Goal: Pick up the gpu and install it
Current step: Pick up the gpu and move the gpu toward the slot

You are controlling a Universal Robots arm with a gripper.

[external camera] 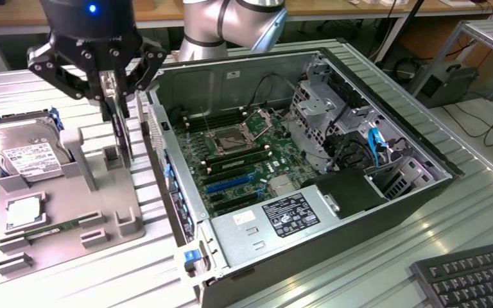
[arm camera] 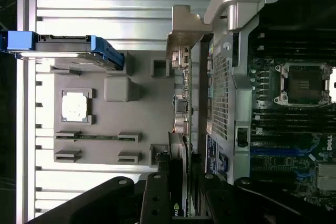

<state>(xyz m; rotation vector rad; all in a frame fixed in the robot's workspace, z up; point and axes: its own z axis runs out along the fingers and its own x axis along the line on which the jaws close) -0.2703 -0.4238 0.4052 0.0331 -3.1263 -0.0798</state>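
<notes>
- The gpu hangs on edge, upright, above the tray's edge nearest the case — I judge it's kept so because the thin top edge is what jaws can pinch.
- Your gripper is closed narrow on that top edge, holding the card; it has cleared its slot.
- You have one gpu, one drive, one processor and one memory stick — each but the gpu in its own recess, likely against sliding.
- One case, open side up, so the board faces the arm.
</notes>
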